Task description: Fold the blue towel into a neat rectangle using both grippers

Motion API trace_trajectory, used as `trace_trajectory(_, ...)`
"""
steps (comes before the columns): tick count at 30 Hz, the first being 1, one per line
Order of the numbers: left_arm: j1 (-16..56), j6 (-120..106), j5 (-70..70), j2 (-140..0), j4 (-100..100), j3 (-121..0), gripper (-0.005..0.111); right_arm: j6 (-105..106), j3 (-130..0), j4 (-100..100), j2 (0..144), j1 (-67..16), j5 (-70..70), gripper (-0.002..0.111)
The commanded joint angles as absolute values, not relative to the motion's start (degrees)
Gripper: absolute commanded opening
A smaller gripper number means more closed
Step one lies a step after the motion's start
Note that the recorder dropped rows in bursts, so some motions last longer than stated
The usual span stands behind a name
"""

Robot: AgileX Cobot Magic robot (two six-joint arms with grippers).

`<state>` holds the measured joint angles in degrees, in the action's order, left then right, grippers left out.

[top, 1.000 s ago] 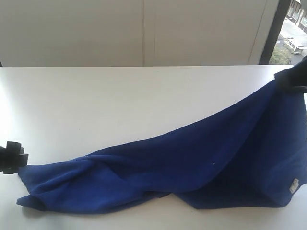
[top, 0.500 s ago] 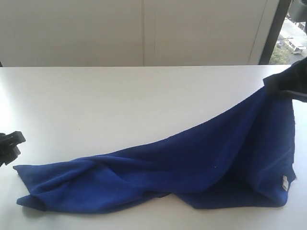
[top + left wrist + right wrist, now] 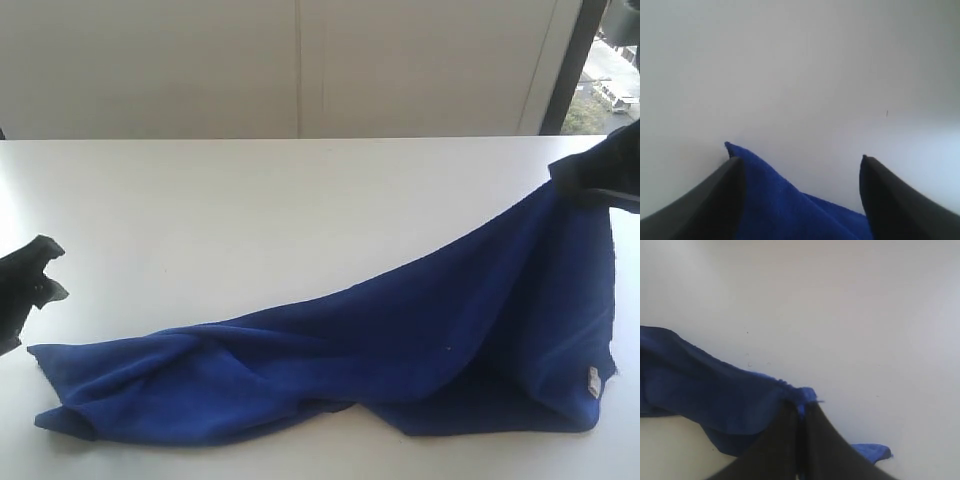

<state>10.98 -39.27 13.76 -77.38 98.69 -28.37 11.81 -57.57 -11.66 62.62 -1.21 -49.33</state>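
- The main risk, as I judge it, is a lopsided fold. The right gripper holds one corner of the blue towel up off the bench, while the left end lies slack and twisted. A pull from the right alone would drag the cloth across the surface rather than lay it over.
- The left half is bunched into ridges. Folding over those creases would likely trap them and spoil a neat rectangle.
- The pinch on the right looks slim, with only the edge of the corner showing at the fingers. A sharp tug could slip it free.
- If the left gripper goes down to take the left end, it could catch two layers of the rumpled cloth. It could also miss the corner, which lies thin and flat on the bench.
- The right fingers are pressed together on the raised corner, at the right edge of the exterior view. From there the cloth slopes down to the bench, and the white tag sits near its lower right edge.
- The left fingers are spread wide and hold nothing. In the exterior view they sit just above and to the left of the towel's left end, apart from it. In the left wrist view the pointed corner shows between them, close to one finger.
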Motion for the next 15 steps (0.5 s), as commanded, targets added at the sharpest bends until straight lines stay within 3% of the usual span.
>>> trace_trajectory(1, 5.3, -38.2, 6.3, -78.1, 99.9, -28.7, 0.069, 12.3, -57.3, -11.8, 62.6, -1.3, -48.9, 0.000)
trace_trajectory(6, -0.1, -37.8, -1.7, -80.3, 99.9, -28.6, 0.069, 12.3, -57.3, -11.8, 62.6, -1.3, -48.6, 0.000)
trace_trajectory(15, -0.8, -36.7, -4.1, -86.8, 99.9, -26.7, 0.069, 12.4, -57.3, -11.8, 62.6, -1.3, -48.6, 0.000)
